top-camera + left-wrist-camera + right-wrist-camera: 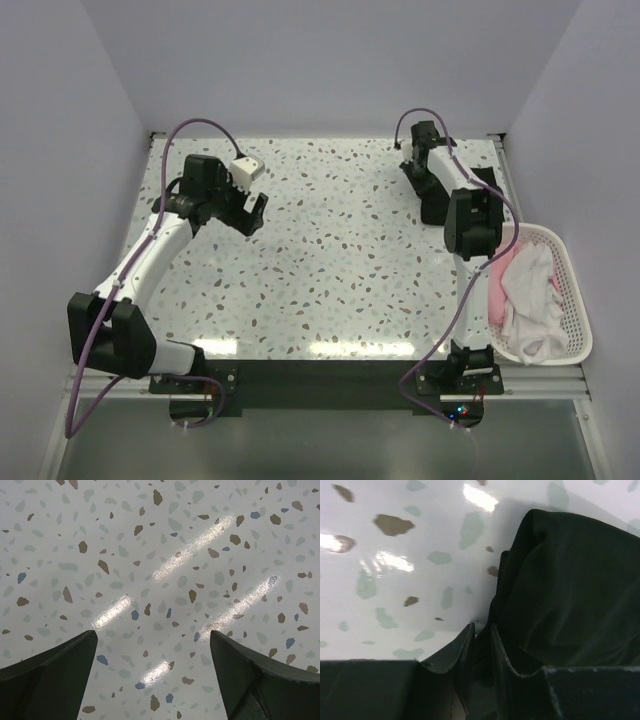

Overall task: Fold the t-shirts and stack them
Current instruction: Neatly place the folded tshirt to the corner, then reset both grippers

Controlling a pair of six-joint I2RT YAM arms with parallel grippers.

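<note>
Nearest the arm bases, at the right edge of the speckled table, the white slatted basket holds a crumpled white t-shirt with a pink t-shirt against its left side. Farther in on the left, the left gripper hovers over bare tabletop, its fingers spread wide, nothing between them. Farthest back on the right, the right gripper is down at the surface, its fingers pinched on a fold of the black t-shirt, which lies bunched on the table beyond the basket.
</note>
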